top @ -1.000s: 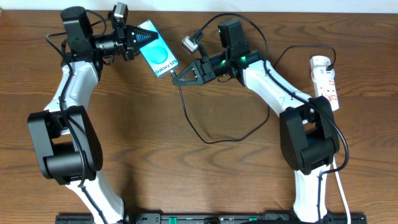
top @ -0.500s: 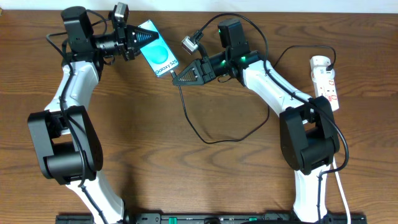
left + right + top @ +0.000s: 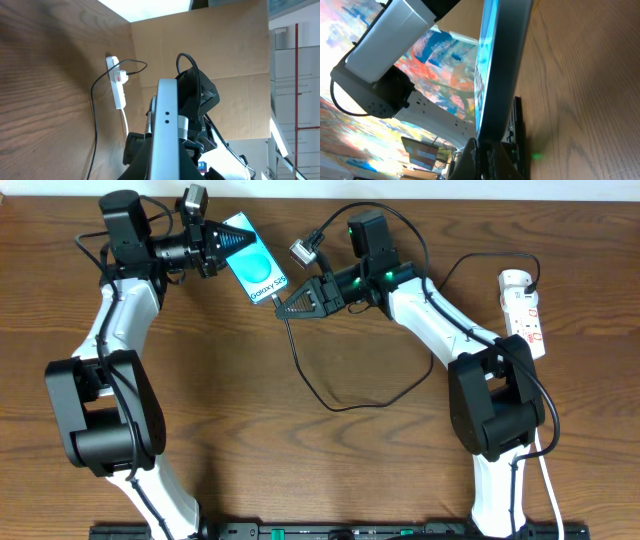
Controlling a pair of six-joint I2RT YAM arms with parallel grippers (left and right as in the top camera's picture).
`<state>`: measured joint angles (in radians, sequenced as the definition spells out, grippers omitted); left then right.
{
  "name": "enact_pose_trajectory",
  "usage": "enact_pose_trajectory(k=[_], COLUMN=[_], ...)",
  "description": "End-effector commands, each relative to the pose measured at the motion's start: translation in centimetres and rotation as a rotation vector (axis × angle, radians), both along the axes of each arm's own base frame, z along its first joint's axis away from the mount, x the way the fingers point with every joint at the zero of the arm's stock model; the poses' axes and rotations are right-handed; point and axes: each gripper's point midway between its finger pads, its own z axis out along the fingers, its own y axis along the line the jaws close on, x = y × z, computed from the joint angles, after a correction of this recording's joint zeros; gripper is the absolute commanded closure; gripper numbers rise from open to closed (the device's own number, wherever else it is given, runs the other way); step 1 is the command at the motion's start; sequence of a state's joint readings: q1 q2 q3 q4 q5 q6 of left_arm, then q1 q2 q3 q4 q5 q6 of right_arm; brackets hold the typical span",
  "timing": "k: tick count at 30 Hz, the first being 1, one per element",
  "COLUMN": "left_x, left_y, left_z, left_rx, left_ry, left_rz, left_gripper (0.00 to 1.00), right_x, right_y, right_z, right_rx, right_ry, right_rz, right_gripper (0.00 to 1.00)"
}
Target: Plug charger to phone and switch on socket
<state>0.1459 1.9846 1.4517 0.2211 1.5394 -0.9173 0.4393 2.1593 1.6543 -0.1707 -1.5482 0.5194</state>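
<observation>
The phone (image 3: 253,264), with a cyan screen and "Galaxy S25" text, is held up off the table at the far left-centre. My left gripper (image 3: 222,242) is shut on its far end; its grey edge fills the left wrist view (image 3: 166,130). My right gripper (image 3: 282,307) is shut on the charger's connector tip, right at the phone's near end; the phone's edge looms in the right wrist view (image 3: 502,70). The thin black charger cable (image 3: 330,402) loops over the table toward the white socket (image 3: 524,312) at the far right, also in the left wrist view (image 3: 117,85).
A white cord (image 3: 552,495) runs from the socket down the right side. Both arms' bases stand at the table's near edge. A cardboard wall (image 3: 230,55) shows behind the table in the left wrist view.
Nothing has visibly moved.
</observation>
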Motion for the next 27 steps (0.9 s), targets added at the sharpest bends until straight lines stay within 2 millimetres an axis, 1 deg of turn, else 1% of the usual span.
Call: enact_pose_trajectory(k=[1, 14, 27], left_x=[-0.83, -0.87, -0.90], left_y=[-0.57, -0.71, -0.82], left_z=[1.40, 1.40, 1.40], left_rx=[-0.009, -0.009, -0.010], left_ry=[-0.031, -0.030, -0.023], left_rz=[-0.040, -0.043, -0.046], left_gripper=[0.93, 0.92, 0.93], right_x=[-0.07, 0.01, -0.31], right_y=[0.36, 0.42, 0.92], right_z=[0.29, 0.21, 0.09], right_rx=[0.000, -0.004, -0.011], right_ry=[-0.007, -0.008, -0.011], right_rz=[0.003, -0.002, 0.002], right_gripper=[0.99, 0.99, 0.99])
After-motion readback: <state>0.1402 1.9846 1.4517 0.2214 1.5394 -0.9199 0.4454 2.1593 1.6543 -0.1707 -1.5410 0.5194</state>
